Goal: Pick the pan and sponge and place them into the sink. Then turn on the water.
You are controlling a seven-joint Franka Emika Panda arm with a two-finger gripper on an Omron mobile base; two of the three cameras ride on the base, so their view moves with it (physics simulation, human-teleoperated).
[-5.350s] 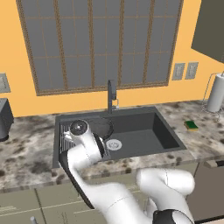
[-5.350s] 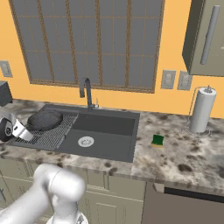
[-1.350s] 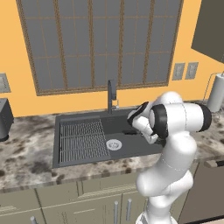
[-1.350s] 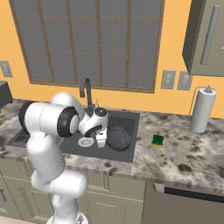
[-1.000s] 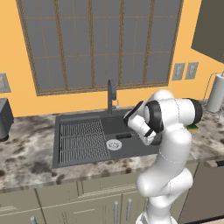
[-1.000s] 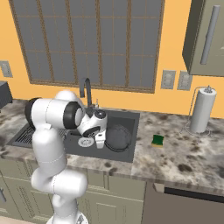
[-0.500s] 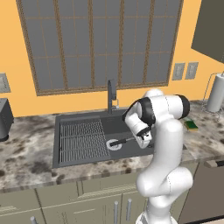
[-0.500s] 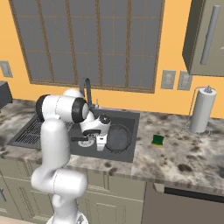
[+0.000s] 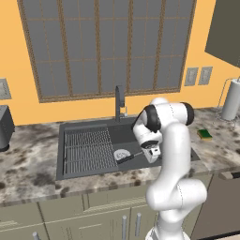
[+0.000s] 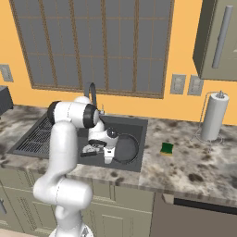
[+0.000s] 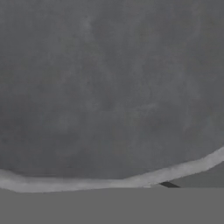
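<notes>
A marbled kitchen counter under a window holds a dark rectangular sink (image 10: 139,125) at frame centre. The gripper (image 10: 108,156), fingers clamped on the round dark grey pan (image 10: 125,148), hangs low there; it should release only once the pan rests flat.

sink right half: your arm and the pan (image 10: 126,147) crowd the sink (image 9: 89,126) here.
sink left half: the draining grid (image 9: 88,150) lies flat, open above.
sink back edge: the faucet (image 9: 120,102) stands upright, blocking passage.
right counter: the sponge (image 10: 167,148) sits apart, reachable from above.
</notes>
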